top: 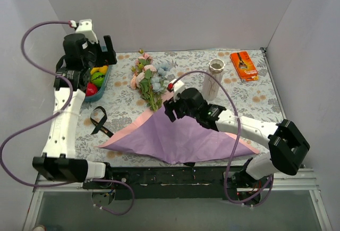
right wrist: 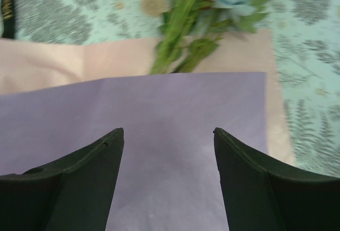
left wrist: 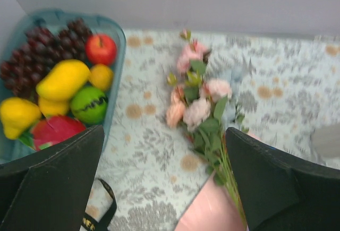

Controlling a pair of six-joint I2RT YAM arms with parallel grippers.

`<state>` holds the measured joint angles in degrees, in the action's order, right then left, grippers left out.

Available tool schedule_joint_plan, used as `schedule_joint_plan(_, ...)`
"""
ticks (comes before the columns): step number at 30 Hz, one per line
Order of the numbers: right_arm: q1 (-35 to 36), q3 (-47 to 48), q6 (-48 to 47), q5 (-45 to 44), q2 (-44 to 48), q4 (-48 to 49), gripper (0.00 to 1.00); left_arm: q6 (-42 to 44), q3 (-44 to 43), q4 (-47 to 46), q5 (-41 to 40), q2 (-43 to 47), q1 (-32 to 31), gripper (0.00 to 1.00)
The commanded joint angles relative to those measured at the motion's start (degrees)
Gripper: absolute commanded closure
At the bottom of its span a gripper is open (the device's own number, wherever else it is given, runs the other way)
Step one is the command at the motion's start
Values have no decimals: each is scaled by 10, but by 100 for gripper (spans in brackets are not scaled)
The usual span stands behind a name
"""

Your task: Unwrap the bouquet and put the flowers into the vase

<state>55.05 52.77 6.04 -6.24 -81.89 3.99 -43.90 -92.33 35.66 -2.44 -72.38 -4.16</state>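
White-walled and draped in a floral-print cloth, the bench (top: 249, 95) carries an undone bouquet. Largest on it, the wrapping paper (top: 175, 138) lies spread flat in front of the vase (top: 214, 79), purple face up. The right claw (right wrist: 167, 131) hovers over that sheet, fingers spread, gripping nothing. The left claw (left wrist: 163, 133), opened wider and empty, hangs far left of the vase. The flowers (top: 150, 79) lie on the cloth just left of the vase, blooms toward the back wall, not yet in it. Only the left wrist view picks out grapes, an apple and yellow fruit in the teal tray (left wrist: 119, 45), far left of the vase. Only the overhead view shows the whole upright vase and the orange box (top: 244, 65) right of it. The right wrist view shows stem ends on a pink strip at the purple edge. A black ribbon (top: 100, 120) lies loose, well left of the vase.
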Motion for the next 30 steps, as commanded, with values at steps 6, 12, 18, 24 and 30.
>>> schedule_joint_plan(6,-148,68,-2,47,-57,-22,23,76,48,107,250,-27,2,2)
schedule_joint_plan(12,-194,-6,-2,153,-25,21,23,230,149,194,405,-21,-12,2)
schedule_joint_plan(18,-194,-45,-2,163,41,33,23,232,234,139,263,-58,-23,18)
schedule_joint_plan(24,-189,-75,5,166,107,39,23,224,272,123,224,-64,-153,27)
schedule_joint_plan(30,-185,-76,8,158,168,23,23,182,266,92,217,-108,-224,29)
